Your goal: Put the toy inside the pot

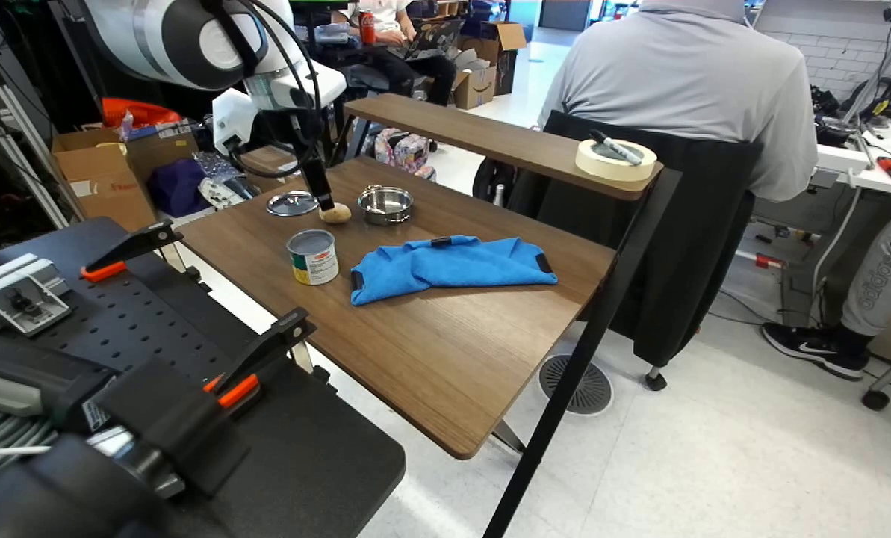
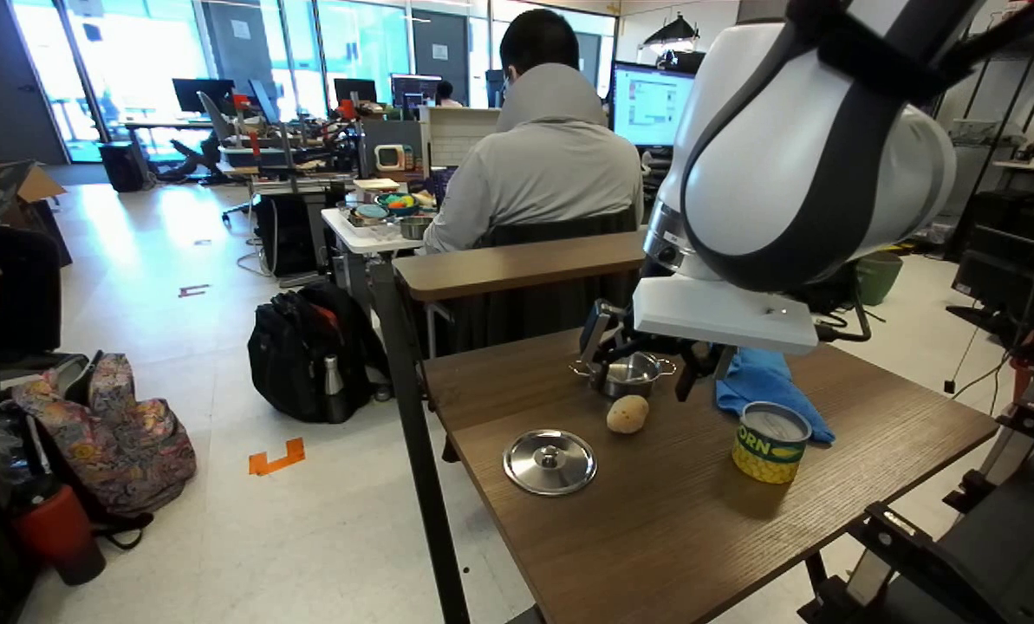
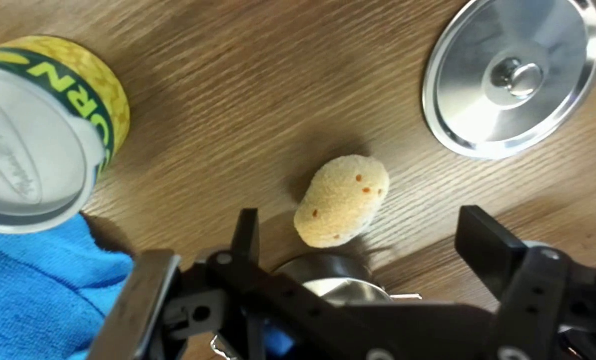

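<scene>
The toy is a tan, potato-shaped soft thing with small orange spots. It lies on the wooden table in both exterior views [image 1: 338, 214] [image 2: 627, 415] and in the wrist view [image 3: 341, 201]. The pot, small, silvery and shallow with two handles, stands uncovered right beside it [image 1: 387, 216] [image 2: 629, 381]; in the wrist view the gripper hides much of the pot [image 3: 325, 267]. My gripper [image 3: 360, 220] is open and empty, its fingers wide apart above the table. In the wrist view the toy appears between and slightly beyond the fingertips. The gripper also shows in an exterior view [image 2: 642, 387].
A silvery lid [image 2: 549, 462] lies flat near the toy. A corn tin [image 2: 770, 442] with a grey top stands on the toy's other side. A crumpled blue cloth [image 1: 452, 265] lies beside the pot and tin. A raised wooden shelf [image 1: 490, 138] runs along one table edge.
</scene>
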Robot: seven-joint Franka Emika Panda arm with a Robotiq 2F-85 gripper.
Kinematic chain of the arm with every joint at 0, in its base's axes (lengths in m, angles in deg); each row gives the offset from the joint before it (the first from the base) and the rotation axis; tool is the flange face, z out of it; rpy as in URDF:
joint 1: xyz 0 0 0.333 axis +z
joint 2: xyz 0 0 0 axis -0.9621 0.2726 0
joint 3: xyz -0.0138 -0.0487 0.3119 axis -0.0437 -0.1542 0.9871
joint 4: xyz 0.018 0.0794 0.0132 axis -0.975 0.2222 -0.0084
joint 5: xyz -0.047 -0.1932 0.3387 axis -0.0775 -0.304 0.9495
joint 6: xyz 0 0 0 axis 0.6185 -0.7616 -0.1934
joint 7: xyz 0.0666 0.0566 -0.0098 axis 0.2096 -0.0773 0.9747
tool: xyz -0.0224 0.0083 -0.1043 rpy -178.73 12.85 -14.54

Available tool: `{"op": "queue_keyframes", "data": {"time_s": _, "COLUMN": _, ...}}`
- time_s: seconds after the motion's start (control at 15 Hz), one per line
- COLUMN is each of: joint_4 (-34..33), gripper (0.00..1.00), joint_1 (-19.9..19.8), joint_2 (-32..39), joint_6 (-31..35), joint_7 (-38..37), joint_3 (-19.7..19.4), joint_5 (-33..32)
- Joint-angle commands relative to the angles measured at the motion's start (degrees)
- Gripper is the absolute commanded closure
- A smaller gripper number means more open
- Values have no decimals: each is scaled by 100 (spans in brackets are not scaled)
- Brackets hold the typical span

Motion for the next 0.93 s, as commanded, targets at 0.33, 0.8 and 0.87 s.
{"op": "queue_keyframes", "data": {"time_s": 0.33, "joint_4": -723, "gripper": 0, "joint_1": -212, "joint_2": 448, "joint_6": -622, "joint_7": -182, "joint_3": 82, "joint_5": 201}}
{"op": "queue_keyframes", "data": {"time_s": 0.8, "joint_4": -1124, "gripper": 58, "joint_1": -222, "joint_2": 770, "joint_6": -963, "joint_7": -373, "joint_3": 83, "joint_5": 123}}
{"op": "queue_keyframes", "data": {"time_s": 0.87, "joint_4": -1157, "gripper": 65, "joint_1": -239, "joint_2": 791, "joint_6": -981, "joint_7": -371, "joint_3": 92, "joint_5": 123}}
